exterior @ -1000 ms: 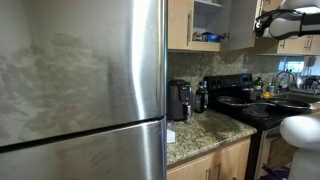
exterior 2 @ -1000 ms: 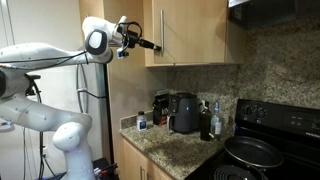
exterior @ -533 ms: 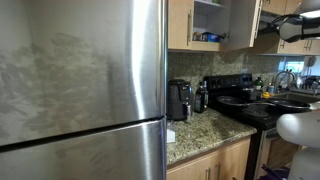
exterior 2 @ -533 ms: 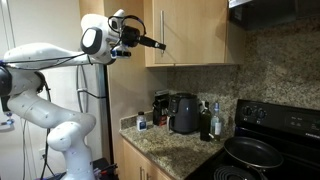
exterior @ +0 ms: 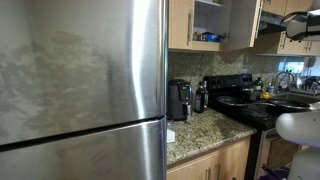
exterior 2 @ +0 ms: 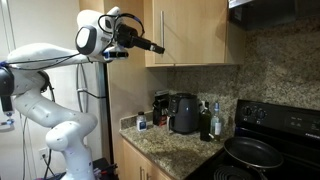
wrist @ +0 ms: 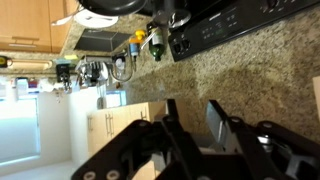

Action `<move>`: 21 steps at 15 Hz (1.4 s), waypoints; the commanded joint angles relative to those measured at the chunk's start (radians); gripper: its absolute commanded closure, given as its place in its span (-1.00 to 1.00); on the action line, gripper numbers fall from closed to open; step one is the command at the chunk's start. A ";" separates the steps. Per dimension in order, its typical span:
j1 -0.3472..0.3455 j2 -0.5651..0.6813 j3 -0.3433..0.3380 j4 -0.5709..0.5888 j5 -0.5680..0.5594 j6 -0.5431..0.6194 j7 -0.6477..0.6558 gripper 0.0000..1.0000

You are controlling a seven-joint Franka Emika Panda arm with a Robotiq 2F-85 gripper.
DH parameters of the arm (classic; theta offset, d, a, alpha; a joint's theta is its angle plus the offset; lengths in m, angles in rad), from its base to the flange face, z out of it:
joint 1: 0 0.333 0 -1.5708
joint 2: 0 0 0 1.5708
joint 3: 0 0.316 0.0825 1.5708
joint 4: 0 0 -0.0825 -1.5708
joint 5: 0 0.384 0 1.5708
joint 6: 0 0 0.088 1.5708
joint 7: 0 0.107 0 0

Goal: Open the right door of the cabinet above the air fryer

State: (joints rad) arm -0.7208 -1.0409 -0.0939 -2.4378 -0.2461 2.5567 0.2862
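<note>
Right door [exterior: 240,24] stands wide open on the cabinet [exterior: 180,25], gripper [wrist: 192,107] parted and empty, so the job looks done.

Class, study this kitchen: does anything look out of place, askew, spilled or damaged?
One thing: the right door of the cabinet above the air fryer stands swung open, showing its white interior. No spill or damage is visible on the counter.
</note>
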 commanded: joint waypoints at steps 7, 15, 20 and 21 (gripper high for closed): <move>0.349 -0.283 0.112 -0.184 0.216 -0.533 0.047 -1.00; 0.619 -0.206 0.273 0.084 0.331 -0.476 -0.022 -1.00; 0.628 0.021 0.272 0.172 0.231 -0.071 -0.167 -1.00; 0.626 0.068 0.282 0.182 0.210 0.016 -0.181 -1.00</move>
State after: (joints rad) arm -0.0961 -1.1417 0.1630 -2.3202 0.0109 2.3820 0.1560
